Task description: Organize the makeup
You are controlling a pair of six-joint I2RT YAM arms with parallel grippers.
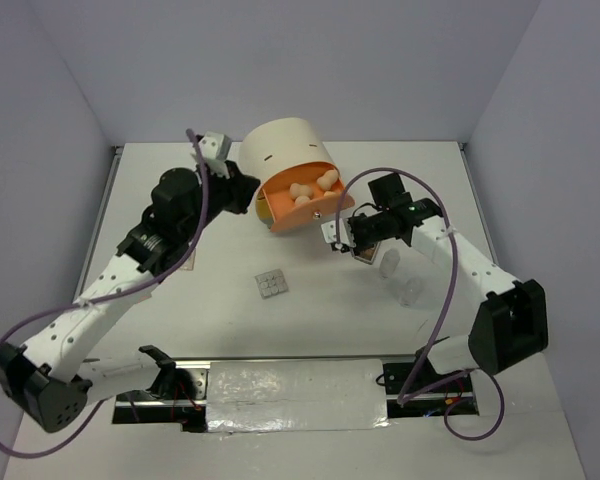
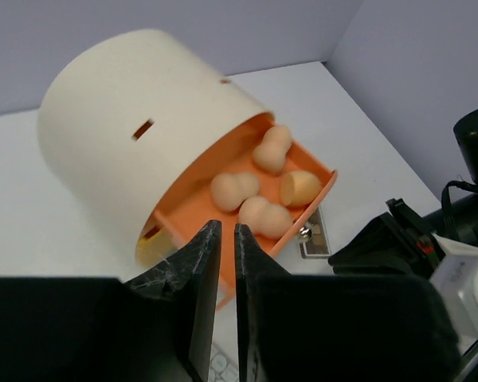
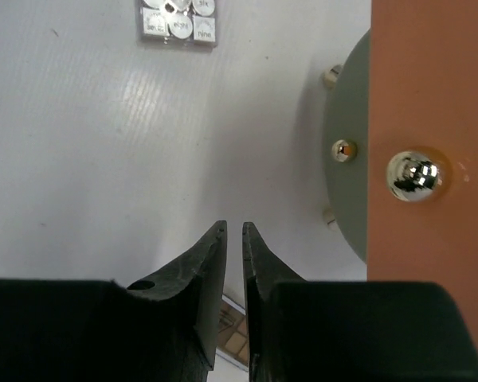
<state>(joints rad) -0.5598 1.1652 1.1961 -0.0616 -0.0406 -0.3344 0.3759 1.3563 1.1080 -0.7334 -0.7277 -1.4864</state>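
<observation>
Several peach egg-shaped sponges [image 2: 255, 191] lie in the open orange drawer [image 1: 305, 212] of the cream cylinder [image 1: 280, 150]. My left gripper [image 1: 248, 190] hovers at the drawer's left side, its jaws [image 2: 227, 227] shut and empty. My right gripper [image 1: 332, 232] sits just in front of the drawer's knob [image 3: 414, 175], shut and empty [image 3: 233, 225]. A brown palette [image 3: 237, 338] lies under it, and shows by the knob in the left wrist view [image 2: 315, 237]. A square grey-white palette [image 1: 271, 283] lies mid-table. Two clear bottles [image 1: 388, 262] [image 1: 411, 291] lie under the right arm.
The cylinder lies tilted on its side at the back centre of the white table [image 1: 180, 330]. Grey walls close in at the back and both sides. A foil-taped strip [image 1: 295, 395] runs along the near edge between the arm bases.
</observation>
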